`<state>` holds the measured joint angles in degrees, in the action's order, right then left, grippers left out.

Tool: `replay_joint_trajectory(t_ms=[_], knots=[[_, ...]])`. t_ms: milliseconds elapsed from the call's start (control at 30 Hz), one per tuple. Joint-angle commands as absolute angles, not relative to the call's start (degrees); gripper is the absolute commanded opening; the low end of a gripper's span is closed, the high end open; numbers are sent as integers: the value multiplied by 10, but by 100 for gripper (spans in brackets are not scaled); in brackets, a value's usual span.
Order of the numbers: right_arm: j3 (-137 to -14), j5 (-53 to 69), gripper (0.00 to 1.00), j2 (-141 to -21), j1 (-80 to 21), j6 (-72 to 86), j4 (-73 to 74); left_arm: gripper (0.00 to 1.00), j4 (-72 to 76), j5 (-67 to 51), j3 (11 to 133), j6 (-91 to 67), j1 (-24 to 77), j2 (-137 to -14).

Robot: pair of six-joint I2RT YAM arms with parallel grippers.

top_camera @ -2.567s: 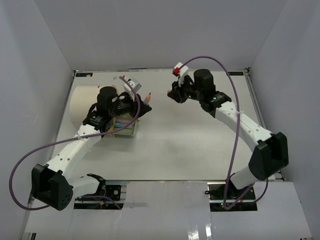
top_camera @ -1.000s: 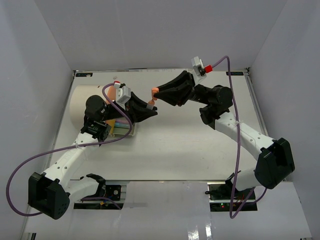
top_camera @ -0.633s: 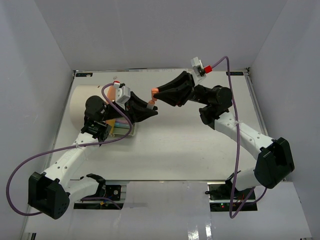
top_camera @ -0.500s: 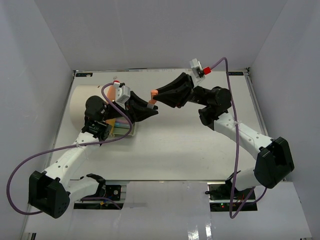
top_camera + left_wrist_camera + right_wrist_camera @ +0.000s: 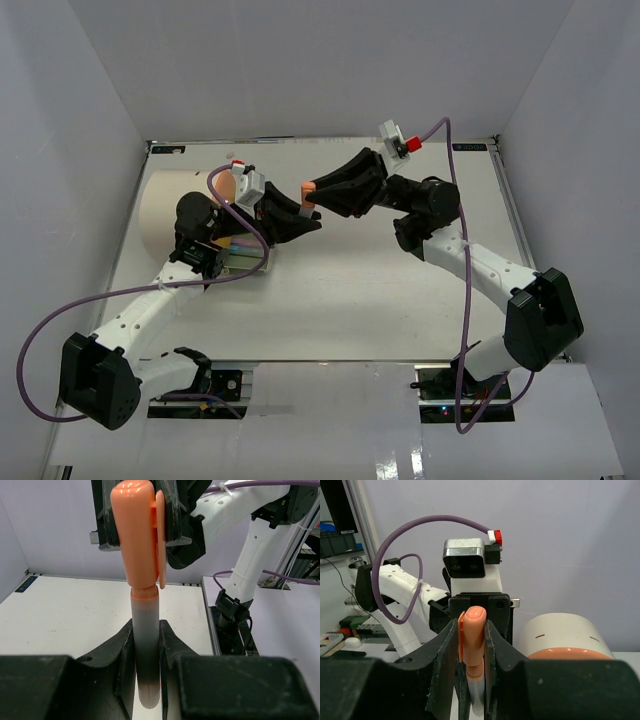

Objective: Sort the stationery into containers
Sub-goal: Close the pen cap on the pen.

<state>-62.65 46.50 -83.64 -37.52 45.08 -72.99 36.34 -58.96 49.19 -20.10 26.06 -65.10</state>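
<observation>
While held aloft in mid-air, orange-capped marker (image 5: pixel 145 595), left gripper (image 5: pixel 146 630) pinched on its pale barrel, right gripper (image 5: pixel 471 625) clamped on its cap, just beside cream drum (image 5: pixel 160 210) and open drawer (image 5: pixel 262 266).

one orange-capped marker with a pale grey barrel (image 5: pixel 142 555). one large cream drum with an orange round face (image 5: pixel 565 635). one box-like drawer (image 5: pixel 250 268) open beside it; the coloured pens (image 5: pixel 240 252) inside are too small to count. two white-and-black robot arms (image 5: pixel 482 268), two black two-finger grippers, left gripper (image 5: pixel 146 627) and right gripper (image 5: pixel 471 625). two purple cables (image 5: pixel 440 517). one white table (image 5: pixel 380 290).
</observation>
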Motion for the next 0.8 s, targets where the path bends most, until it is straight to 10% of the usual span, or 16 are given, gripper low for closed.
replay_joint_trajectory(t_ms=[0, 433, 767], knots=[[-614, 468, 25, -835, -379, 457, -771, 0, 410, -580, 505, -209, 265, -643], [-602, 468, 31, -831, -379, 458, -769, 0, 455, -564, 490, -233, 265, -638], [-592, 480, 71, -824, -378, 449, -763, 0, 469, -568, 492, -241, 265, -649]])
